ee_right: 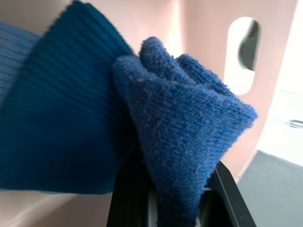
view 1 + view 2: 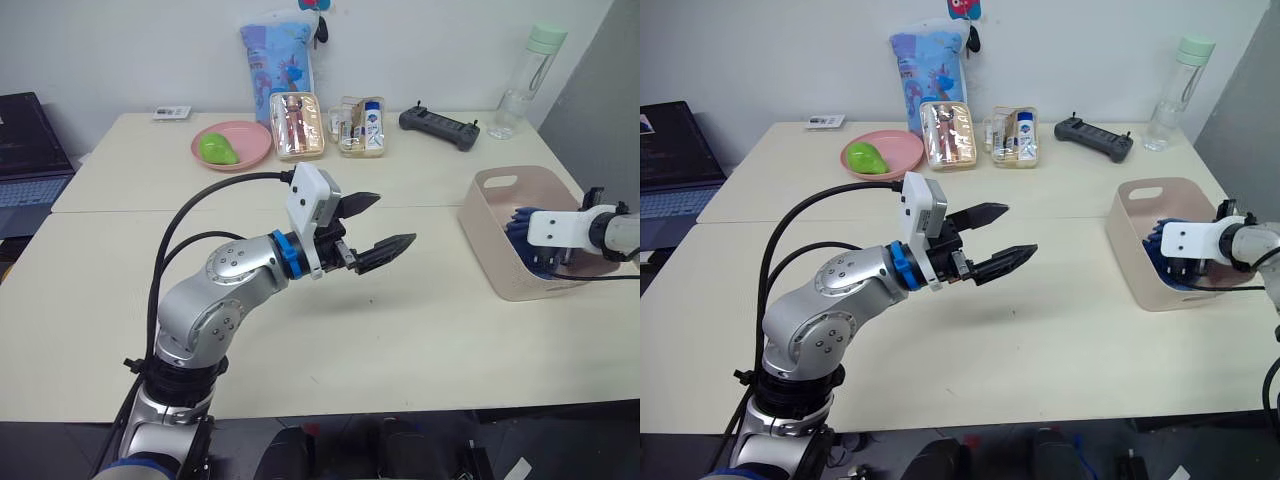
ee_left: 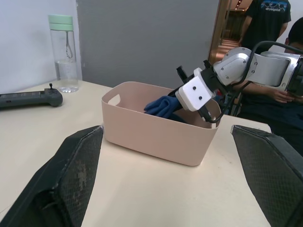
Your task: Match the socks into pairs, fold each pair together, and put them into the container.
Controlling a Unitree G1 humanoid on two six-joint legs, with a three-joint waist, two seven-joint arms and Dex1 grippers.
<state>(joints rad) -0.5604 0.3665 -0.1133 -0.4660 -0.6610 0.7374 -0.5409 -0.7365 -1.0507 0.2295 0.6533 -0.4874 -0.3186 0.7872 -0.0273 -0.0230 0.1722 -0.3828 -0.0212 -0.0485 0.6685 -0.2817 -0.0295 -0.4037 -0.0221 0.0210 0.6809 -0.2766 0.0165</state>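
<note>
From my head camera, my left end effector (image 2: 372, 228) hangs at frame centre over the bare bench (image 2: 430, 330), fingers spread, holding nothing. At the right edge, my right end effector (image 2: 545, 262) reaches down into the one pink container (image 2: 497, 262), among the blue socks (image 2: 520, 227).

In my left wrist view, the container (image 3: 156, 135) sits mid-frame with a blue bundle (image 3: 163, 106) showing above its rim, my right arm dipping in from the upper right. A person stands behind, upper right.

In my right wrist view, my fingers are pinching a folded medium-blue sock (image 1: 184, 142) at centre, with a darker sock (image 1: 57, 123) to the left; I count two shades, and cannot tell how many socks in all.

My worry: if I let go while the knit clings to a finger, the fold may open or the bundle may ride back out with me.
</note>
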